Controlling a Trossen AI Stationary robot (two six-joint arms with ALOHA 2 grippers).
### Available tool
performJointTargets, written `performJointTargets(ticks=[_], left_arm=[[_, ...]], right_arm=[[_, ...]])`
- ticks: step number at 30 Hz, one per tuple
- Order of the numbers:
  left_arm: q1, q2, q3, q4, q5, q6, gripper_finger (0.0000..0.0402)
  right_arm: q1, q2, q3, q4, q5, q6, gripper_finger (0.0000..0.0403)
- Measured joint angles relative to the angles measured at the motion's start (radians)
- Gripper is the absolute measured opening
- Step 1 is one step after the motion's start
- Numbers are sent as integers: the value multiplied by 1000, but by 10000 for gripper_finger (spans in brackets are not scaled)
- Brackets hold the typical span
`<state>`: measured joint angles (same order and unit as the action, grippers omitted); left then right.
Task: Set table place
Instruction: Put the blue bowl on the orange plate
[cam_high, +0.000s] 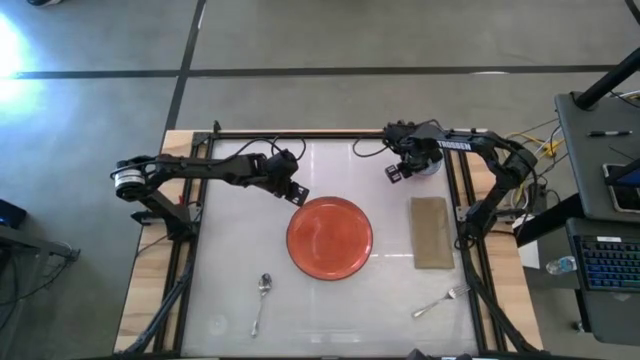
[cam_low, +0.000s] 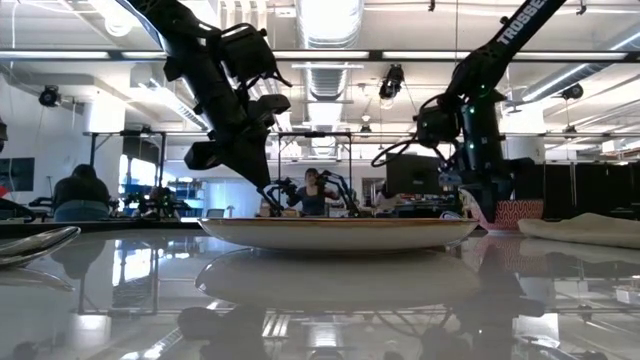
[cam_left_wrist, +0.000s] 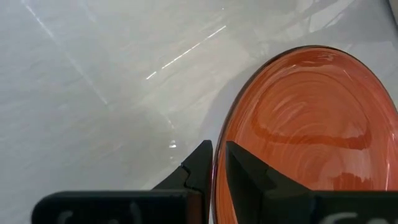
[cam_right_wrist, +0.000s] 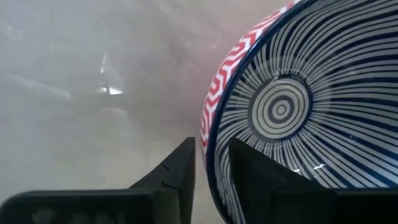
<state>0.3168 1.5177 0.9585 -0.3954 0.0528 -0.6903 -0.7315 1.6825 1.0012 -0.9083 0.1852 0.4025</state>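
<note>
Jaws of my left gripper (cam_left_wrist: 212, 163) are shut above the rim of the orange plate (cam_high: 330, 238), which lies at the middle of the white bench (cam_high: 230, 215). My right gripper (cam_right_wrist: 211, 163) is closing on the wall of a striped bowl (cam_right_wrist: 292, 112) at the bench's far right side, just beyond the folded napkin (cam_high: 431, 232). Near the front edge lie a spoon (cam_high: 262, 300) and a fork (cam_high: 442, 301), well apart.

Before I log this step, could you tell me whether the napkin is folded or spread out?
Folded: the high view shows the napkin as a compact tan rectangle lying flat on the table, right of the orange plate.
</note>
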Motion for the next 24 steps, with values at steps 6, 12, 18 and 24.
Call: performJointTargets(ticks=[6, 12, 18, 24], left_arm=[[0, 0, 0, 0, 0, 0, 29], [0, 0, -1, -2, -1, 0, 29], [0, 0, -1, -2, 0, 0, 29], [0, 0, -1, 1, -1, 0, 29]], right_arm=[[1, -1, -7, 1, 2, -13, 29], [20, -6, -8, -2, 4, -45, 15], [59, -9, -4, -7, -55, -63, 13], [161, -10, 40, -11, -122, -75, 12]])
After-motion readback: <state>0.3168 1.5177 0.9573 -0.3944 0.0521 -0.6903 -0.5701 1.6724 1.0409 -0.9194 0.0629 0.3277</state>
